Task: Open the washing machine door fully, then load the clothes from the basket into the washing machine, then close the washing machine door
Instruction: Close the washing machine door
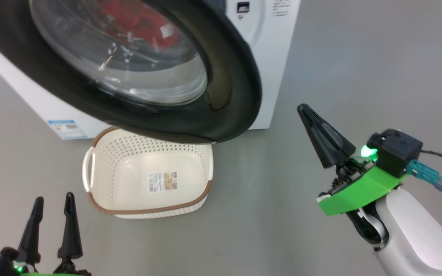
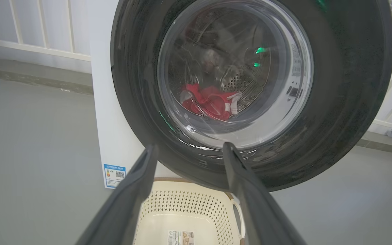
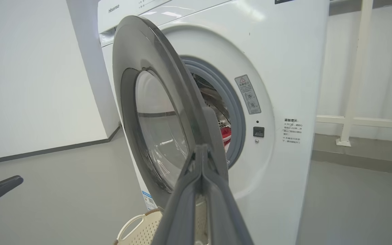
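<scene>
The washing machine (image 1: 271, 57) stands with its glossy black door (image 1: 228, 76) partly open, swung out over the basket (image 1: 109, 153). The cream basket lies on the floor with nothing in it. Red clothes (image 2: 213, 102) with white stripes lie in the steel drum, seen through the door glass (image 2: 277, 112) and through the gap (image 3: 226, 133) beside the door (image 3: 155, 61). My right gripper (image 1: 303, 108) is shut with nothing in it, its tip pointing at the door's free edge, a short way right of it. Low at the left, my left gripper (image 1: 54, 199) hangs open in front of the basket (image 2: 189, 207).
Grey floor spreads to the left and right of the machine. A white railing (image 3: 352, 102) runs behind it on the right and a white wall (image 3: 29, 85) on the left. A blue label sticker (image 1: 66, 128) sits low on the machine's front.
</scene>
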Available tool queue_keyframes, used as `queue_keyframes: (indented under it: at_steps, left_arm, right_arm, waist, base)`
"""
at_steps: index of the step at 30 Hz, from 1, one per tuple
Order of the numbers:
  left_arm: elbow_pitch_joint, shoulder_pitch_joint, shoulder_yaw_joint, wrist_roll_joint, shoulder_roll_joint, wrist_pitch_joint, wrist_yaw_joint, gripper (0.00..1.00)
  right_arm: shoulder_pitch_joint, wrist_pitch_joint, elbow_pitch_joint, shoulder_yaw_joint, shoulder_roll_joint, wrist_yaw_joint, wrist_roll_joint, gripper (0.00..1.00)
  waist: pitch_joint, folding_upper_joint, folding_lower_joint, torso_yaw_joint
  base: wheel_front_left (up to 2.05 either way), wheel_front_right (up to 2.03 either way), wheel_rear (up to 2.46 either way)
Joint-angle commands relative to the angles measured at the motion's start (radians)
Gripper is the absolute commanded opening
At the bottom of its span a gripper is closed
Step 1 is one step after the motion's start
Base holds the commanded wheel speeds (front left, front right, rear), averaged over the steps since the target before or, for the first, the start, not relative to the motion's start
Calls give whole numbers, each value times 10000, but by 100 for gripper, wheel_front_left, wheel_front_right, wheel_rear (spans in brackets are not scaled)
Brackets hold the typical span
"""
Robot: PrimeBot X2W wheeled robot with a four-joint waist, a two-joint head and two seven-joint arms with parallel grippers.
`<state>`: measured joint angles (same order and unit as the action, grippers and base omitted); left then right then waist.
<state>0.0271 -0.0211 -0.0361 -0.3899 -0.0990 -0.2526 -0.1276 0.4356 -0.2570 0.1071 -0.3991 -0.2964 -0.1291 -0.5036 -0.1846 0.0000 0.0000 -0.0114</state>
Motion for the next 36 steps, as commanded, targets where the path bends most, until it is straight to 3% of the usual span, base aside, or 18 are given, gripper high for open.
queue_keyframes:
  at_steps: [1, 18, 36]
  left_arm:
    - [-279, 393, -312, -59, -218, -91, -30, 100]
    - [-223, 988, -69, -257, -134, -91, -30, 100]
    - [-281, 1253, 39, -340, -105, -91, -30, 100]
  right_arm:
    - [245, -48, -200, -267, -52, -16, 38, 0]
    - [2578, -48, 1242, -2291, -938, -16, -372, 0]
    - [3571, -48, 1841, -1545, -1422, -16, -504, 0]
  waist:
    - [-352, 0, 0, 380]
    - [-1274, 0, 0, 1457]
    - [-1913, 0, 0, 1839]
  base:
    - [0, 0, 0]
    - [0, 0, 0]
    - [0, 0, 0]
